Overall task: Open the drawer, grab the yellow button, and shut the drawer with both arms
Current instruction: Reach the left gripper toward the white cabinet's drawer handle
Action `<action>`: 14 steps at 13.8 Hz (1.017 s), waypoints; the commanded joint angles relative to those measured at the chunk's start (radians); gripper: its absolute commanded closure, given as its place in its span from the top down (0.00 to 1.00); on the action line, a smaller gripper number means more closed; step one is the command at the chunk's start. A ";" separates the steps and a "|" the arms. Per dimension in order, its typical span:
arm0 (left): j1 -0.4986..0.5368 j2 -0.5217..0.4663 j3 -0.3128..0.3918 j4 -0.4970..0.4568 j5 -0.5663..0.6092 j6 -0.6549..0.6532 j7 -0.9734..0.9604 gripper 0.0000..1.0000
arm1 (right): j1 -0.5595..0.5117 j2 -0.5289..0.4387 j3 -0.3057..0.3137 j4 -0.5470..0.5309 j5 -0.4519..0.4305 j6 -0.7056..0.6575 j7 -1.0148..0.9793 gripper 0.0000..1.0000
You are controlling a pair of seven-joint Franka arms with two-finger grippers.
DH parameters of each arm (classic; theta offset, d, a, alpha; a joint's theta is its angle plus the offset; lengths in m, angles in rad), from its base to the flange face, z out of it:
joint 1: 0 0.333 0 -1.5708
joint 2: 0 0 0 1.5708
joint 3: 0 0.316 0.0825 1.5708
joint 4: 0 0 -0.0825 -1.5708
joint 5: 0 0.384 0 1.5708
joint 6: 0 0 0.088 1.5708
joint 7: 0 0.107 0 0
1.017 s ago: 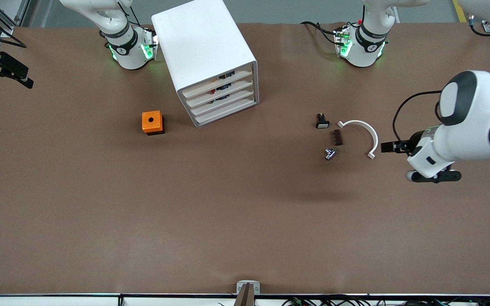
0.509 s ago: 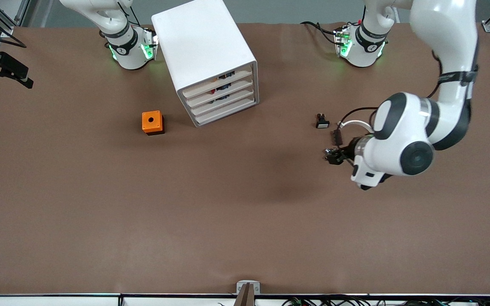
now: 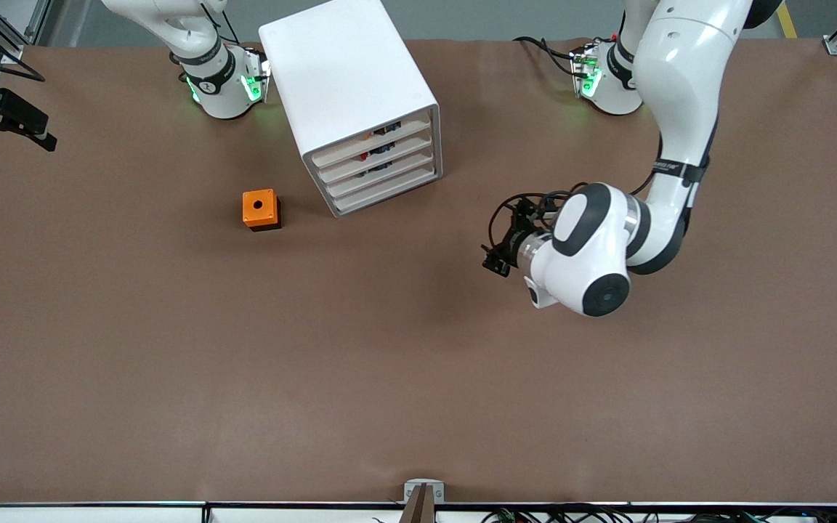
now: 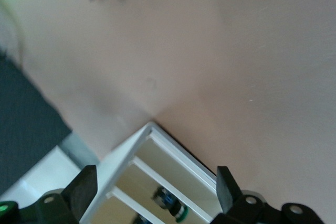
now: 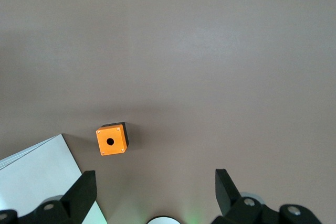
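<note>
The left gripper (image 3: 497,261) hung over bare table (image 3: 418,378), fingers (image 4: 80,190) spread wide and holding nothing. It pointed toward the cabinet (image 3: 349,87), which stood toward the right arm's end from it; the top drawer (image 3: 371,144) was shut, and small parts showed dimly inside the drawers, the button not told apart. The right gripper (image 5: 152,198) waited high over the table, fingers apart, above the orange cube (image 5: 111,139).

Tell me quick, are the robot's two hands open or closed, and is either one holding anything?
Left gripper: open, holding nothing, facing the cabinet.
Right gripper: open, holding nothing, high above the orange cube.
</note>
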 commanded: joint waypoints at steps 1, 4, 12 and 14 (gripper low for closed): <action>-0.013 0.055 0.001 0.056 -0.128 -0.077 -0.222 1.00 | -0.001 -0.028 -0.001 -0.024 0.000 0.010 -0.005 1.00; -0.019 0.102 -0.033 0.089 -0.254 -0.130 -0.444 1.00 | -0.001 -0.028 -0.001 -0.024 0.000 0.010 -0.005 1.00; -0.024 0.165 -0.134 0.096 -0.396 -0.131 -0.722 0.88 | -0.001 -0.028 -0.001 -0.024 0.000 0.011 -0.005 1.00; -0.035 0.179 -0.153 0.094 -0.403 -0.131 -0.749 0.74 | -0.002 -0.028 -0.001 -0.024 0.000 0.010 -0.005 1.00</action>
